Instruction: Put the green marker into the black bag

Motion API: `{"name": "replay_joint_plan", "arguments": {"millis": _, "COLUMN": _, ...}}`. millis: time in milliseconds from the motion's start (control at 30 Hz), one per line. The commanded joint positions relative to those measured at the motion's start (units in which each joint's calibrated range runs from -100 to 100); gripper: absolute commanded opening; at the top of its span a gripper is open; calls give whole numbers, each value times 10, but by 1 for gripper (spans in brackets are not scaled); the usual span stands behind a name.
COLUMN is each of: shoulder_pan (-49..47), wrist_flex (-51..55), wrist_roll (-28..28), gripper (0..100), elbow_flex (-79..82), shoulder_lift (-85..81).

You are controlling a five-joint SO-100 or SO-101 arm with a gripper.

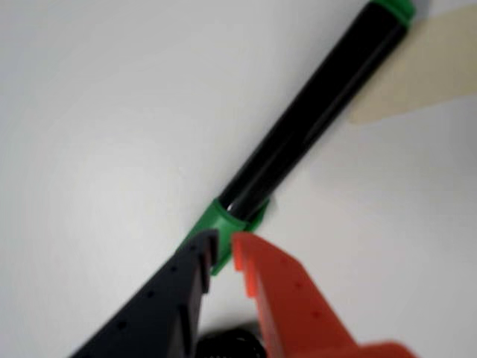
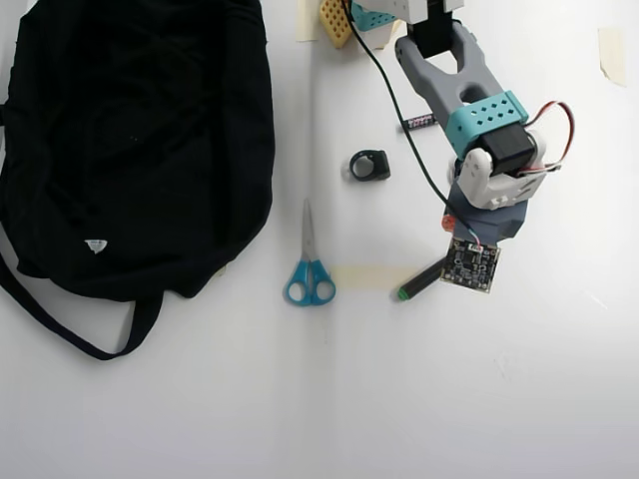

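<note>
End effector (image 1: 223,252) down by the green marker (image 1: 305,127), black and orange fingers closed, just beside the green cap; nothing is held between them. Marker lies flat on the white counter (image 2: 559,379), far end over a tan tape strip (image 2: 364,277). Overhead view: the marker's small green end (image 2: 403,293) and part of its black barrel show past the arm. Black bag (image 2: 140,140) well apart at left; scissors (image 2: 309,261) between them; a small black ring-shaped thing (image 2: 369,166) near the arm.

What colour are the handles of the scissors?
Blue. The scissors have bright blue handles and silvery blades, seen best in the overhead view.
</note>
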Motion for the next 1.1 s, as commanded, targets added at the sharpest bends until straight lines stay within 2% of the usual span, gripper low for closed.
{"name": "replay_joint_plan", "arguments": {"millis": 0, "shoulder_pan": -5, "wrist_flex": 5, "wrist_roll": 19, "gripper": 3, "elbow_flex": -23, "shoulder_lift": -18}}
{"name": "replay_joint_plan", "arguments": {"millis": 133, "shoulder_pan": -3, "wrist_flex": 6, "wrist_roll": 27, "gripper": 3, "elbow_flex": -24, "shoulder_lift": -19}}
{"name": "replay_joint_plan", "arguments": {"millis": 367, "shoulder_pan": -10, "wrist_flex": 32, "wrist_roll": 23, "gripper": 20, "elbow_flex": -35, "shoulder_lift": -20}}
{"name": "replay_joint_plan", "arguments": {"millis": 733, "shoulder_pan": -9, "wrist_flex": 76, "wrist_roll": 21, "gripper": 20, "elbow_flex": -125, "shoulder_lift": -19}}
{"name": "replay_joint_plan", "arguments": {"millis": 867, "shoulder_pan": -15, "wrist_flex": 76, "wrist_roll": -6, "gripper": 20, "elbow_flex": -126, "shoulder_lift": -14}}
{"name": "replay_joint_plan", "arguments": {"millis": 1067, "shoulder_pan": -24, "wrist_flex": 76, "wrist_roll": -35, "gripper": 28, "elbow_flex": -122, "shoulder_lift": -8}}
